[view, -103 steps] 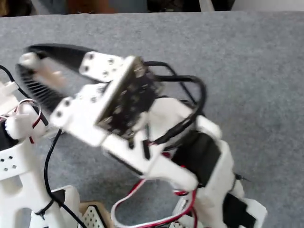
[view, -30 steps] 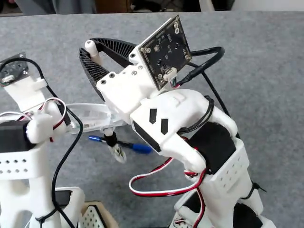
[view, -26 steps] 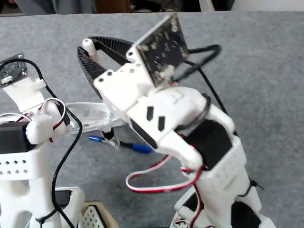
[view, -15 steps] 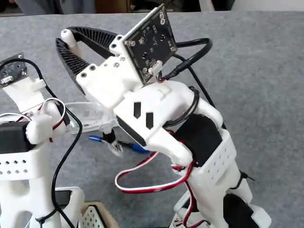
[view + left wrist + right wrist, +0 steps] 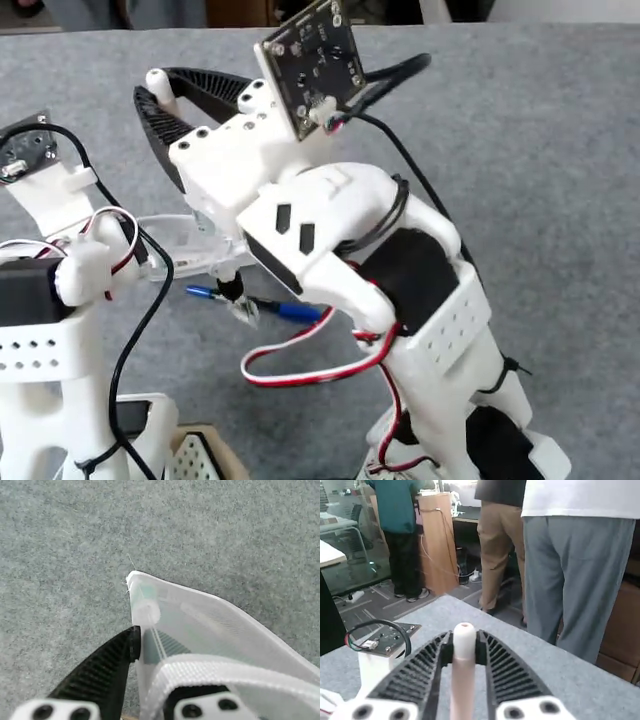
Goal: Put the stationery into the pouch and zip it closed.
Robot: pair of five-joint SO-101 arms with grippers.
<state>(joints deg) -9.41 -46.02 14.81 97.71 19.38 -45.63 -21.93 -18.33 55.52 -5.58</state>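
My right gripper point(image 5: 163, 93) hangs high over the far left of the grey mat, shut on a pale pink stick point(image 5: 157, 82). In the right wrist view the stick point(image 5: 463, 652) stands between the black ribbed fingers point(image 5: 417, 672), its rounded tip up by the fingertips. My left gripper point(image 5: 142, 675) is shut on the edge of the clear pouch point(image 5: 200, 630), one corner of which lies over the mat. From above, the pouch point(image 5: 190, 245) lies level between the two arms. A blue pen point(image 5: 275, 307) rests on the mat just in front of it.
The left arm's white body point(image 5: 45, 330) fills the near left and the right arm's body point(image 5: 420, 330) the near middle. A tan perforated block point(image 5: 195, 455) sits at the front edge. Open grey mat point(image 5: 540, 150) lies to the right. People stand beyond the table's far edge.
The right arm has swung its gripper with the pale stick down and a little way across. The left arm, the pouch and the blue pen have stayed put.
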